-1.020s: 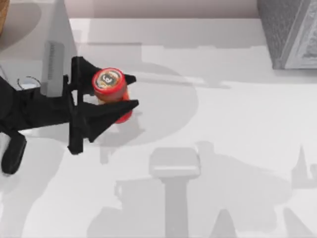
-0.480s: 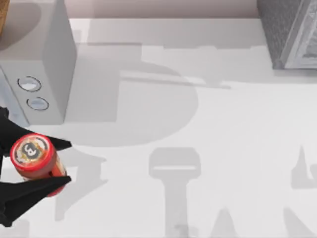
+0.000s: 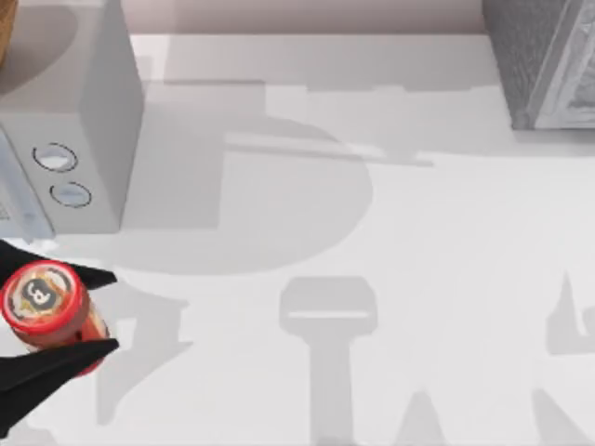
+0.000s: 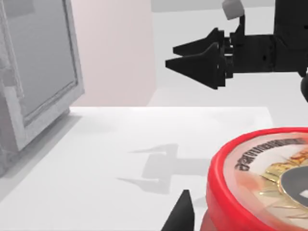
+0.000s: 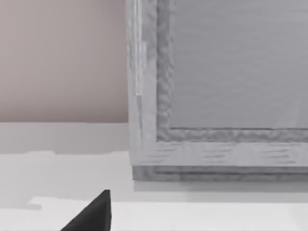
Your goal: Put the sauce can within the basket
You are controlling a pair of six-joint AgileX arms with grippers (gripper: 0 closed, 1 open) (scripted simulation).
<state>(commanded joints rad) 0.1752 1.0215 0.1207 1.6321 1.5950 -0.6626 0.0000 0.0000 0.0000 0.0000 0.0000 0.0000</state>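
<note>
The sauce can (image 3: 39,297), red with a yellow-orange band and a silvery top, hangs at the top view's lower left edge. My left gripper (image 3: 65,311) is shut on it, one black finger (image 3: 88,275) on the far side and one (image 3: 65,360) on the near side. In the left wrist view the can's red-rimmed lid (image 4: 269,183) sits close up beside a black fingertip (image 4: 183,214). My right gripper (image 4: 171,57) hangs in the air farther off. A brown curved edge (image 3: 4,37) sits at the upper left corner; I cannot tell if it is the basket.
A grey box (image 3: 93,121) with two round holes stands at the left, just behind the held can. A textured grey cabinet (image 3: 544,60) fills the top right corner, its framed front (image 5: 216,96) close to the right wrist camera. The white table (image 3: 372,232) lies between them.
The left gripper has carried the can from beside the grey box toward the near left edge of the table, uncovering the box's front with its two holes.
</note>
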